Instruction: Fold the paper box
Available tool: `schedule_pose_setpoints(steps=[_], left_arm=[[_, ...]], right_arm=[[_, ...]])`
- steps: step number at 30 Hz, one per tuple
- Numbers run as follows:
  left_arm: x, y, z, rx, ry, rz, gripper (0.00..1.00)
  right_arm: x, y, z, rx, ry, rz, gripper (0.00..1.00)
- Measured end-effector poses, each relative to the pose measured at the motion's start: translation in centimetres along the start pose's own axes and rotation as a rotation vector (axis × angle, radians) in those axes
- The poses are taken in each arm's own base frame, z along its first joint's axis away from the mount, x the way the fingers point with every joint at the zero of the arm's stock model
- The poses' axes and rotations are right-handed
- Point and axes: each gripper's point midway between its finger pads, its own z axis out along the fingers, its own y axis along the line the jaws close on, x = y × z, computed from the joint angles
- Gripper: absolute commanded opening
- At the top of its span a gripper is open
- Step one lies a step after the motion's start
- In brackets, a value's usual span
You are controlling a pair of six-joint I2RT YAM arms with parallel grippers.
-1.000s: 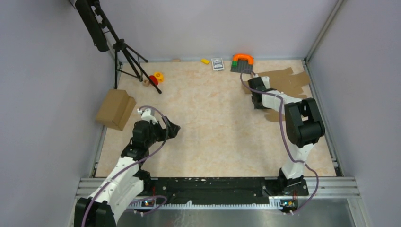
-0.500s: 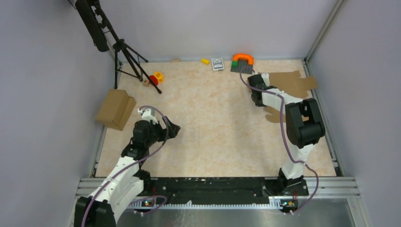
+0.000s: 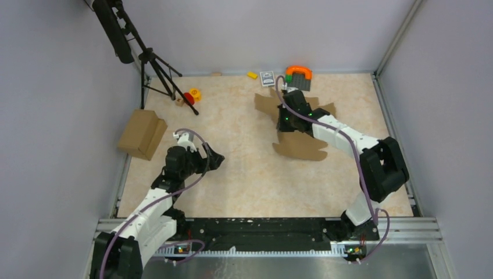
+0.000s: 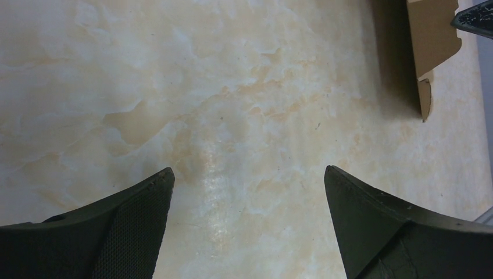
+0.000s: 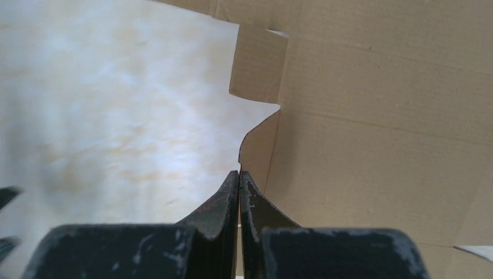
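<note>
Top external view tells the story: a second ago the paper box (image 3: 299,145) was lying flat in the far right corner of the desk (image 3: 244,186). Now it sits around the middle of the far half, with one flap sticking up toward the back. The right hand (image 3: 285,119) came across with it. On the right wrist camera the fingers are squeezed together right on a cut edge of the cardboard, so I'd call that pinching the sheet. I read this as repositioning it to where both arms can reach. No actual fold is made yet as far as I can tell, so we're early in the job. The left hand (image 3: 216,158) has barely budged. It hangs over bare desk on the near left with its fingers spread wide and nothing between them. Counting stuff: one flat paper box, one bulkier brown carton (image 3: 141,134) at the left edge, one tripod (image 3: 157,70), and two arms. Along the back there's one yellow block (image 3: 252,75), one small card pack (image 3: 267,78) and one orange arch toy (image 3: 298,72). A couple of red and yellow bits (image 3: 190,96) sit by the tripod feet.
</note>
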Motion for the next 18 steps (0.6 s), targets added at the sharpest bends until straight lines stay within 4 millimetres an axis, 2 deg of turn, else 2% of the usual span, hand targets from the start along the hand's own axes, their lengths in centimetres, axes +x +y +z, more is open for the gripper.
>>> schedule_pose_setpoints(steps=[3, 4, 5, 6, 7, 9, 11, 14, 18], left_arm=[[0.6, -0.4, 0.4, 0.032, 0.036, 0.0, 0.98], [1.0, -0.5, 0.5, 0.04, 0.054, -0.002, 0.98], [1.3, -0.5, 0.6, 0.045, 0.069, -0.003, 0.98], [1.6, -0.6, 0.6, 0.052, 0.082, -0.004, 0.99], [1.8, -0.7, 0.6, 0.059, 0.09, -0.004, 0.98], [1.9, -1.0, 0.6, 0.073, 0.095, -0.002, 0.98], [1.9, -1.3, 0.6, 0.089, 0.099, -0.002, 0.99], [2.0, -1.7, 0.5, 0.105, 0.11, -0.01, 0.99], [2.3, -2.0, 0.5, 0.111, 0.13, -0.059, 0.98]], right_arm=[[1.3, 5.9, -1.1, -0.196, 0.007, 0.048, 0.03], [1.8, 7.3, -1.3, -0.243, 0.016, 0.063, 0.13], [2.5, 8.8, -1.5, -0.293, 0.028, 0.078, 0.3], [3.1, 10.0, -1.8, -0.333, 0.044, 0.093, 0.39], [3.7, 11.0, -2.0, -0.376, 0.059, 0.101, 0.47], [4.4, 12.5, -2.5, -0.442, 0.082, 0.118, 0.54], [4.6, 13.0, -2.7, -0.472, 0.09, 0.118, 0.56], [4.3, 12.5, -2.7, -0.459, 0.081, 0.111, 0.56], [2.6, 9.0, -2.9, -0.393, 0.042, 0.117, 0.57]])
